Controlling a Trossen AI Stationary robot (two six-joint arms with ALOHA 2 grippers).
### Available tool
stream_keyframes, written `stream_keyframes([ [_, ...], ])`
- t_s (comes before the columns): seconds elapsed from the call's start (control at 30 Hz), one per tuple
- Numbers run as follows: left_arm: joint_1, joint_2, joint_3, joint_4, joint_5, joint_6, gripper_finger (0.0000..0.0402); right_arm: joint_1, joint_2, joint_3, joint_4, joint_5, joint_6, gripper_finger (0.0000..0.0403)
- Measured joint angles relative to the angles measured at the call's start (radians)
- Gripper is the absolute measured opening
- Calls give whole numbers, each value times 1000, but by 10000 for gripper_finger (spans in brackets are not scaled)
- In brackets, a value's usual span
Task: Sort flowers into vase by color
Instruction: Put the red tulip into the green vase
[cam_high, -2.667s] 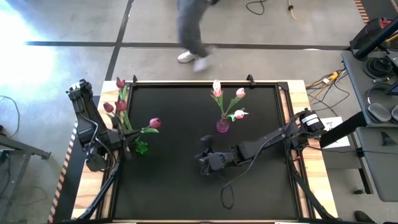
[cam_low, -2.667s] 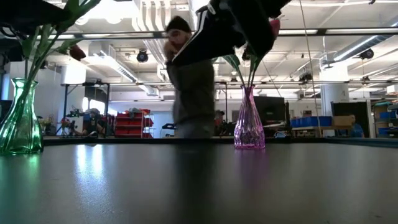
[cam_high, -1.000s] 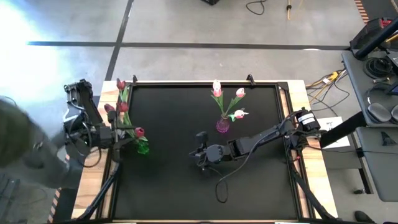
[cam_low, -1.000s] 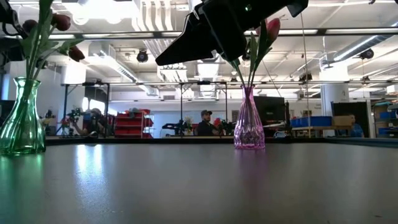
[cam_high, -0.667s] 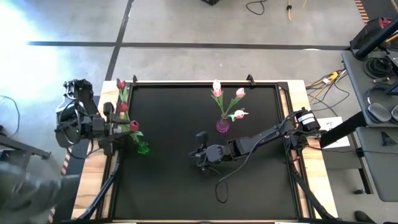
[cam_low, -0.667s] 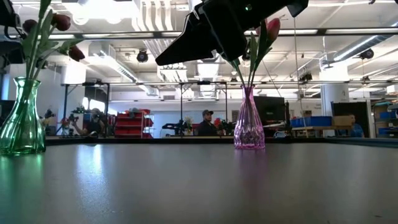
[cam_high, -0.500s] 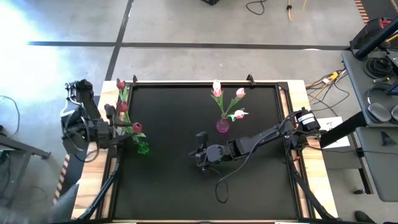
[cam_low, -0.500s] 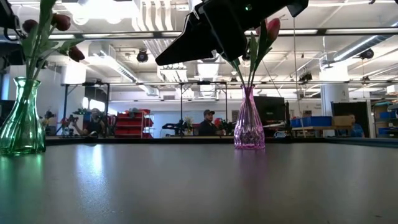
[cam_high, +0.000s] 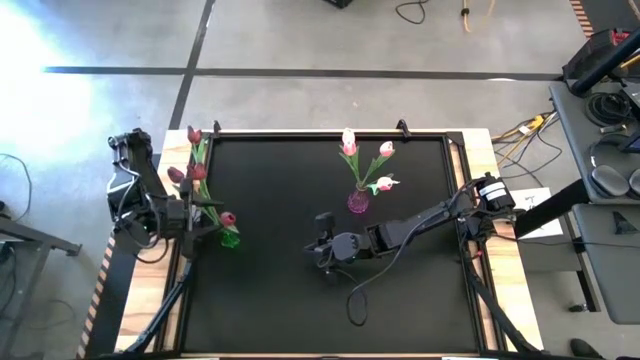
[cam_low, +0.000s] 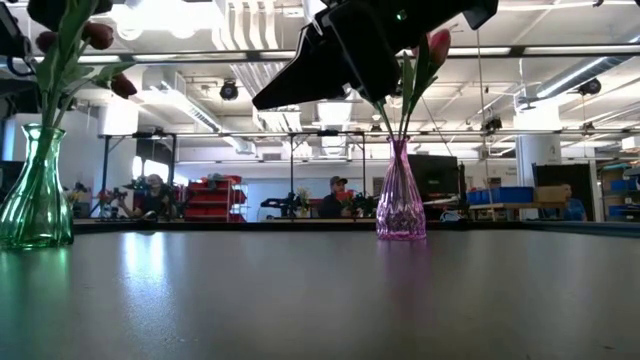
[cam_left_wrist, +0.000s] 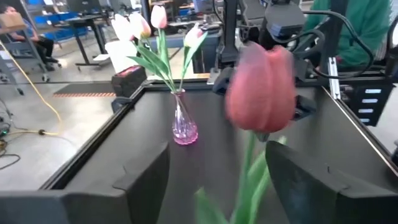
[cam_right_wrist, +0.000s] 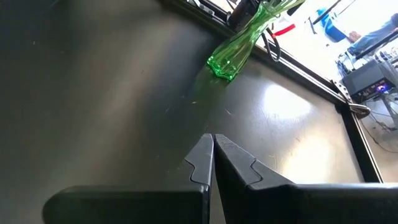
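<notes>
A green glass vase stands at the table's left and holds several dark red tulips. One of them, a dark red tulip, rises between the wide open fingers of my left gripper. They stand on either side of its stem without touching it. In the high view that head shows just above the vase, beside my left gripper. A pink vase at the far middle holds three pale pink-white tulips. My right gripper hovers shut over the table's middle.
The black table top has a raised rim and wooden side strips. In the low view my right arm hangs above the pink vase, and the green vase stands at the left. People sit in the room behind.
My left gripper has sunk a little beside the green vase. The dark red tulip's head between its fingers has swayed toward the left edge and come back toward the near right. A person has passed the table's left side and gone out of view.
</notes>
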Motion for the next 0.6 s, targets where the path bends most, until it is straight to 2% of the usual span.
stream_keyframes([
  [0.17, 0, -6, 30, -1, 11, 40, 263, 0, 0, -5, -1, -1, 0, 9],
  [0.43, 0, -7, 148, -4, 36, 169, 262, 0, 0, -6, 0, -2, 0, 9],
  [0.6, 1, -27, 244, -43, 36, 258, 232, 0, 0, -6, 0, -16, -1, 9],
])
